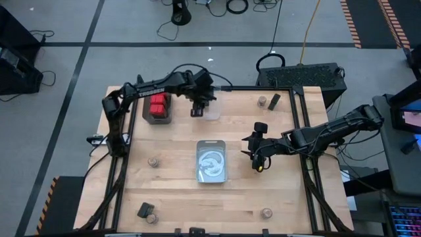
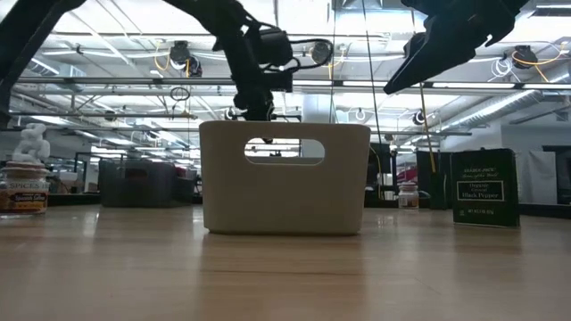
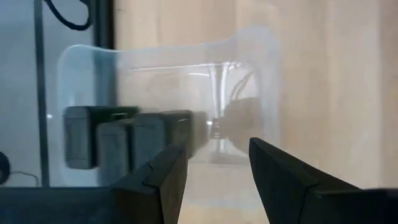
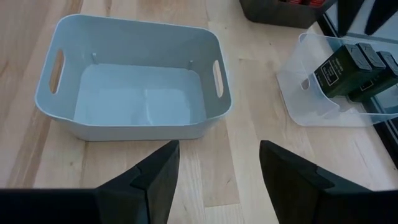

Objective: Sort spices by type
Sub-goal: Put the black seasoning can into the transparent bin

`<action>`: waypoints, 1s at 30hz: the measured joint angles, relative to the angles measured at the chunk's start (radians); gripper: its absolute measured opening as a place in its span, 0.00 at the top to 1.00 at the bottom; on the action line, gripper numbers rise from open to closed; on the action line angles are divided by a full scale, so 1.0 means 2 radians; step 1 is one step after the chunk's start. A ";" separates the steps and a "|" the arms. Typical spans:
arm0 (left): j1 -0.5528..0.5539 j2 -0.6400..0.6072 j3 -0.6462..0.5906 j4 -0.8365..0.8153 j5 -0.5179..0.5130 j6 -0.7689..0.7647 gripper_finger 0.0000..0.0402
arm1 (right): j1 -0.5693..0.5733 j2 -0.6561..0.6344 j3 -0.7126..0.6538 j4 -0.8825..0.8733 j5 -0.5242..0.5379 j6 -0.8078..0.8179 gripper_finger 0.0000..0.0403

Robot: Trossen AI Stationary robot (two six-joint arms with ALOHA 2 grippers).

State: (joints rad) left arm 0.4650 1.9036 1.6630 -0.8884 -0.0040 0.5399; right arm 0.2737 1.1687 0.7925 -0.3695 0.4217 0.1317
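My left gripper [image 3: 214,152] is open and empty. It hovers at the far side of the table [image 1: 196,110], over the clear plastic bin [image 3: 186,87] that holds black boxy spices [image 3: 124,143]. Red boxy spices [image 1: 157,105] sit in a dark bin to its left. My right gripper [image 4: 217,152] is open and empty, right of the grey bin [image 4: 134,93] at mid-table [image 1: 254,157]. Loose on the table are a black pepper box [image 2: 484,187], round jars [image 1: 153,162] [image 1: 266,212] [image 1: 262,101] and black boxes [image 1: 274,100] [image 1: 143,209].
The grey bin [image 1: 212,161] with cut-out handles stands at the table's middle and holds nothing. A further jar [image 1: 152,218] lies near the front left corner. A dark frame rail [image 1: 299,125] runs along the table's right side. Bare wood lies near the front edge.
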 joint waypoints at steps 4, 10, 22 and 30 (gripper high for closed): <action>-0.024 -0.004 0.000 -0.024 0.000 -0.021 0.56 | 0.000 0.000 0.000 0.000 0.000 0.007 0.49; -0.053 -0.005 0.000 -0.103 0.031 -0.066 0.56 | 0.000 0.000 0.000 0.001 -0.002 0.020 0.49; -0.154 -0.065 0.000 -0.201 0.089 -0.160 0.56 | 0.007 0.000 0.000 0.002 -0.004 0.054 0.49; -0.252 -0.153 -0.009 -0.192 0.037 -0.265 0.56 | 0.032 0.000 0.000 0.016 -0.004 0.079 0.49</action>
State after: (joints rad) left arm -0.0389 1.5970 1.6457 -1.2721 0.0707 0.0089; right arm 0.3371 1.1690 0.7925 -0.3374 0.4133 0.2903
